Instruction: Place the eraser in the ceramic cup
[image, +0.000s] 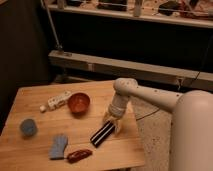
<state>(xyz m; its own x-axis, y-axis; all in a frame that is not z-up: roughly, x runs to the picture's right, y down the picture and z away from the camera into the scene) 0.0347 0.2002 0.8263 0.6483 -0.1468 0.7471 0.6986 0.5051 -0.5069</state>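
Observation:
The eraser (102, 133), a black block with white stripes, lies on the wooden table (45, 105) near its right edge. My gripper (113, 123) hangs just above the eraser's upper right end, fingers pointing down. The light-blue ceramic cup (28, 127) stands upright at the table's left side, far from the gripper.
An orange-red bowl (78, 102) sits at mid table, with a white segmented bar (55, 100) to its left. A blue-grey cloth piece (59, 146) and a dark red-brown oblong thing (79, 155) lie near the front edge. A metal rack (125, 65) stands behind.

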